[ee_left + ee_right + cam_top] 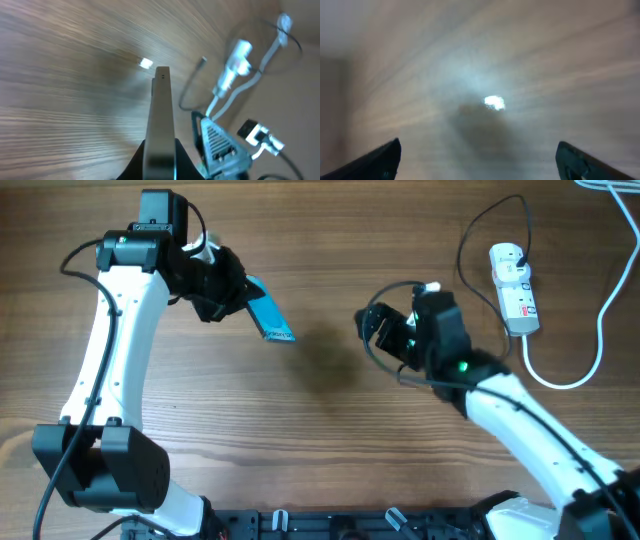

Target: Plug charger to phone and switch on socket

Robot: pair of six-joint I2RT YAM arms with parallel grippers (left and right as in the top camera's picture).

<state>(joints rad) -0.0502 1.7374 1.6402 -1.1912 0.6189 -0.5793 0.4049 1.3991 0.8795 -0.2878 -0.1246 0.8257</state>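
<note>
My left gripper point(222, 288) is shut on the phone point(268, 311), a cyan-blue slab held tilted above the table at the upper left. In the left wrist view the phone point(161, 112) is edge-on between my jaws point(160, 162). My right gripper point(383, 330) is near the table's middle; its fingers point(480, 162) are wide open with only blurred wood between them. The charger's thin black cable point(467, 242) loops away from the socket point(514, 288), a white power strip at the upper right. A thin cable with a small tip point(202, 60) shows blurred in the left wrist view.
The socket's thick white cord point(600, 330) curves along the right edge. A black cable loop point(366, 340) hangs beside my right gripper. The blurred socket point(233, 70) and my right gripper point(220, 147) show in the left wrist view. Bare wooden tabletop point(300, 420) lies between the arms.
</note>
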